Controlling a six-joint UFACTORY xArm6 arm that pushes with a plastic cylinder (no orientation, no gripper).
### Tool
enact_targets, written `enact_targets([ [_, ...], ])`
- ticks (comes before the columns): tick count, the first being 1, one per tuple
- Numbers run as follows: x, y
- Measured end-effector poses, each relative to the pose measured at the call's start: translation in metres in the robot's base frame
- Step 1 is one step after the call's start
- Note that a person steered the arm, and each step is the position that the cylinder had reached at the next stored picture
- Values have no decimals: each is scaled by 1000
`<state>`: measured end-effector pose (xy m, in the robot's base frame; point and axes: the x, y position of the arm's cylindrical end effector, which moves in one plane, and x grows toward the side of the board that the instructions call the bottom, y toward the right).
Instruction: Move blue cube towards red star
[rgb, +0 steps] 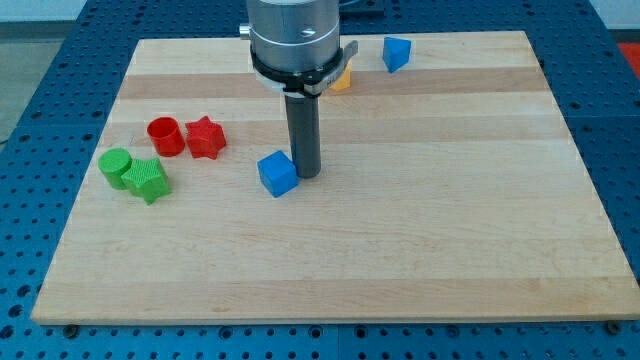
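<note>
The blue cube (278, 174) lies near the board's middle, left of centre. The red star (205, 138) lies to its upper left, a short gap away. My tip (306, 175) stands right against the blue cube's right side, on the side away from the red star. The rod rises from it to the arm's grey head at the view's top.
A red cylinder (165, 136) sits just left of the red star. A green cylinder (116, 167) and a green star (148, 180) lie at the left. A second blue block (396, 53) and a partly hidden orange block (342, 78) lie near the wooden board's (450, 220) top edge.
</note>
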<state>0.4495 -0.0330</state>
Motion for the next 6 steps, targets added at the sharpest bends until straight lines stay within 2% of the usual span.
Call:
enact_targets([
  [1, 0, 0],
  [2, -1, 29],
  [3, -2, 121],
  [4, 27, 94],
  [6, 20, -70],
])
